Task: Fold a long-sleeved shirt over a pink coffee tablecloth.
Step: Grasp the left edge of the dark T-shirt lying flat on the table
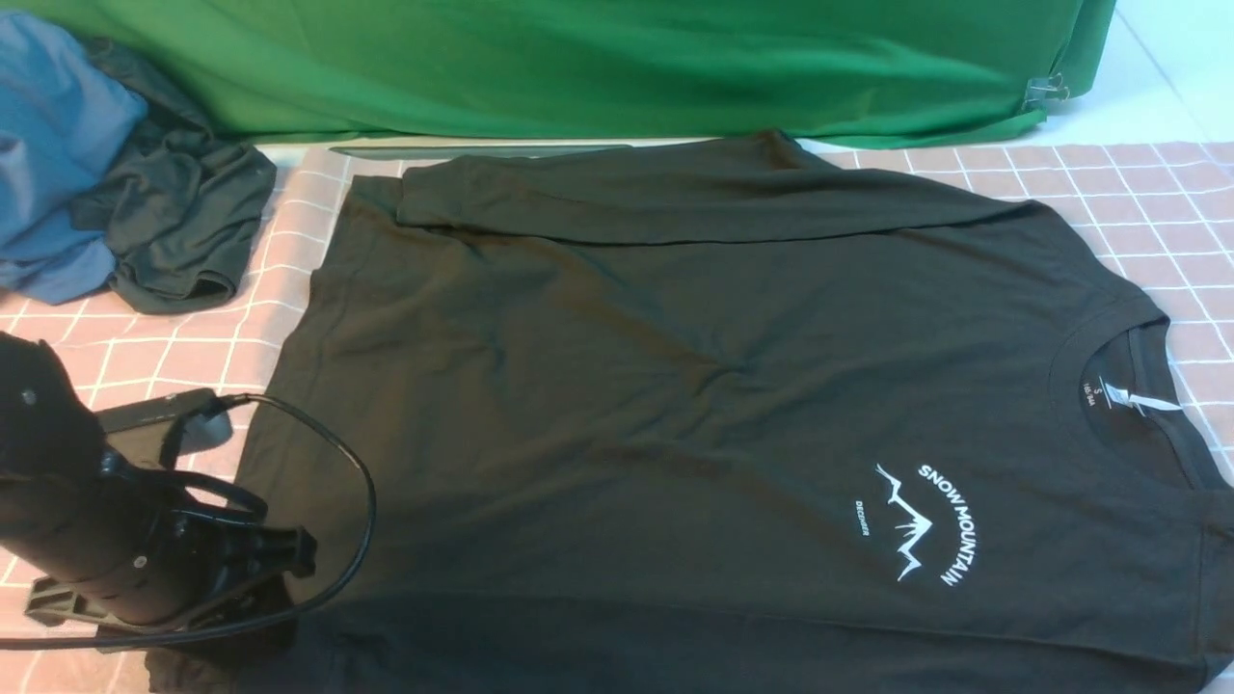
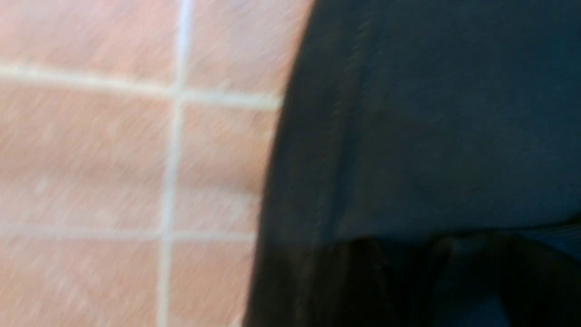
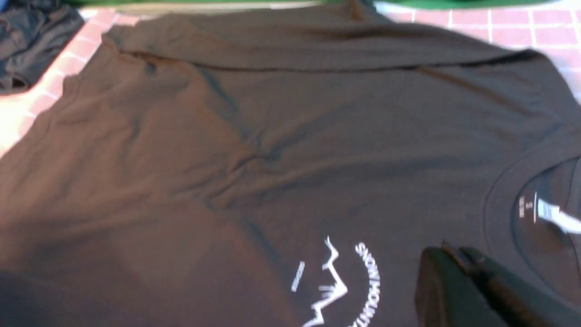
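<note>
black matte knit long-sleeved shirt (image 1: 675, 386) lies flat on the dusty-pink tablecloth with thin white grid squares (image 1: 1138, 202) and fills centre and right of the front view. ribbed crew collar at right edge, hem at left. one sleeve is folded flat across the upper edge of the body, with soft creases mid-chest. white "snow mountain" print (image 1: 925, 525) sits lower right, white neck label (image 1: 1133, 400) inside the collar.

left gripper (image 1: 275, 569) is lower left, down at the shirt's hem corner, with a black looped cable (image 1: 357, 520) over the cloth. its wrist view is blurred, so can't tell the finger state.

right gripper (image 3: 454, 272) shows only in its wrist view, a dark blunt shape above the chest near the collar. its fingers are shut.

upper left: crumpled blue cloth (image 1: 48, 145) touching a rumpled dark grey garment (image 1: 174, 222). smooth green fabric (image 1: 578, 67) runs along the top.
</note>
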`<state>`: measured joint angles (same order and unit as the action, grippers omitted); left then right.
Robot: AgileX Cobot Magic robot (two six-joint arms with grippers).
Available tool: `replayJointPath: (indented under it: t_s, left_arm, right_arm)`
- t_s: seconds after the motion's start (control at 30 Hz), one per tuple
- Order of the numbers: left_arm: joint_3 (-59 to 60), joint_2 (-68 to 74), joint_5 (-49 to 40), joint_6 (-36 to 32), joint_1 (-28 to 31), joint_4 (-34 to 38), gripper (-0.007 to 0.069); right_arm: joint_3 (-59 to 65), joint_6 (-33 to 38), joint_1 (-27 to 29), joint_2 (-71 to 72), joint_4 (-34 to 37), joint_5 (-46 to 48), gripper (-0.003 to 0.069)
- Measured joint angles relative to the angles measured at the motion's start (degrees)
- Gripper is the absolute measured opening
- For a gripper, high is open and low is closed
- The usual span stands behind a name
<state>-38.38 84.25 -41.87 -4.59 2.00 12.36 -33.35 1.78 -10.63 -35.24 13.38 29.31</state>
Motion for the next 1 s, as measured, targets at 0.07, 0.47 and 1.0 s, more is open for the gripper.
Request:
replayJointPath:
  t_s: [0.07, 0.47, 1.0]
  left_arm:
    - [0.0, 1.1, 1.1, -2.2, 0.0, 1.3, 0.0486]
    - [-0.9, 3.2, -2.5, -4.9, 0.0, 1.4, 0.0137]
    - [-4.2, -7.2, -8.0, -5.6, 0.0, 3.3, 0.003]
  right_arm:
    - [0.0, 0.1, 0.0, 0.0, 0.0, -1.0, 0.0037]
    - [0.0, 0.4, 0.0, 0.0, 0.1, -3.0, 0.0037]
    - [0.0, 1.5, 0.0, 0.0, 0.1, -3.3, 0.0037]
